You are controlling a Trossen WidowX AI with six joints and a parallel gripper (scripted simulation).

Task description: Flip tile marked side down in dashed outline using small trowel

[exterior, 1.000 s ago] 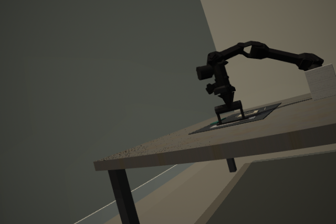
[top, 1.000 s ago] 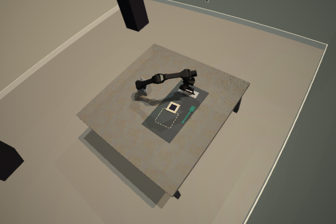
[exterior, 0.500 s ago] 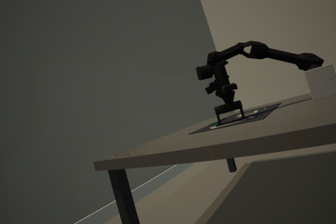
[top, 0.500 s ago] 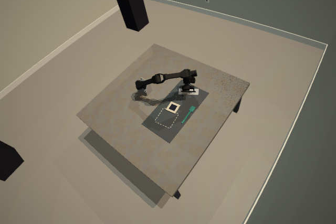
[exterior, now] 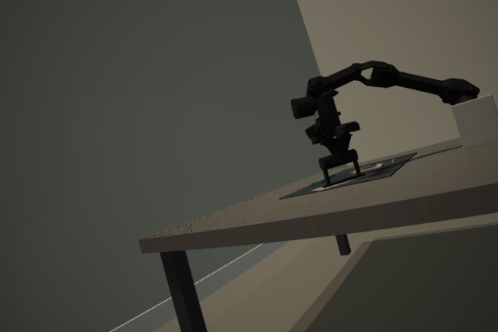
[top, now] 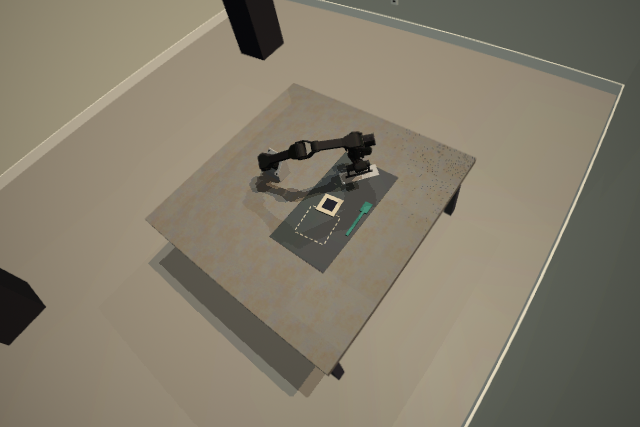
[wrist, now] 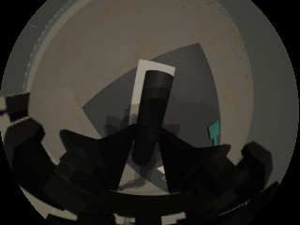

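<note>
My gripper (top: 360, 166) (exterior: 338, 155) (wrist: 147, 127) points down and is shut on the dark round handle of a trowel. The trowel's pale flat blade (top: 373, 172) (wrist: 157, 65) lies level at or just above the far end of the dark mat (top: 330, 257) (wrist: 187, 70); contact is unclear. A cream tile (top: 329, 204) with a dark square on its upper face lies on the mat nearby, seen partly in the wrist view behind the gripper. The tile overlaps the far edge of the dashed outline (top: 324, 244) and lies mostly outside it.
A green spatula-like tool (top: 366, 207) (wrist: 214, 129) lies along the mat's side edge, beside the tile. The arm's base stands on the table (top: 232, 236) across from it. Dark specks cover one table corner. Dark pedestals stand on the floor beyond the table.
</note>
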